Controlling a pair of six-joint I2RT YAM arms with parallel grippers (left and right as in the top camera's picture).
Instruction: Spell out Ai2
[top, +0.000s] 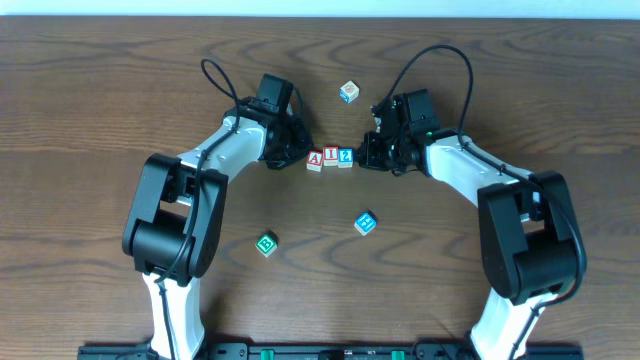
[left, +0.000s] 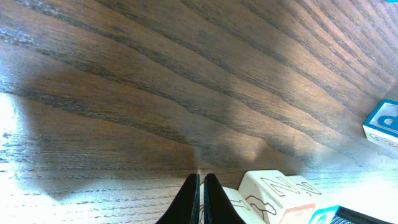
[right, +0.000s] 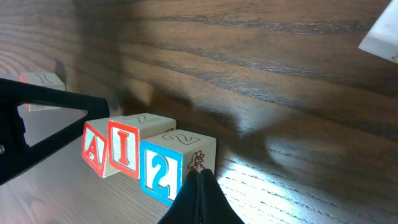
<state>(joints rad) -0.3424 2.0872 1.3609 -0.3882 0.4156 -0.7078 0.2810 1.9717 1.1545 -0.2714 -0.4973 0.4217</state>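
Observation:
The three white cubes stand in a tight row at the table's middle: the red "A" block (top: 315, 160), the red "I" block (top: 330, 156) and the blue "2" block (top: 345, 156). The right wrist view shows them side by side as A (right: 94, 148), I (right: 125, 148), 2 (right: 163, 171). My left gripper (top: 297, 156) is shut and empty, its tips against the left side of the A block (left: 239, 202). My right gripper (top: 364, 158) is shut and empty, its tips (right: 200, 177) against the right side of the 2 block.
A block with a blue H (top: 366, 223) and a green-faced block (top: 266, 244) lie nearer the front. Another cube (top: 348, 92) lies behind the row. A blue-edged block (left: 384, 121) shows at the right of the left wrist view.

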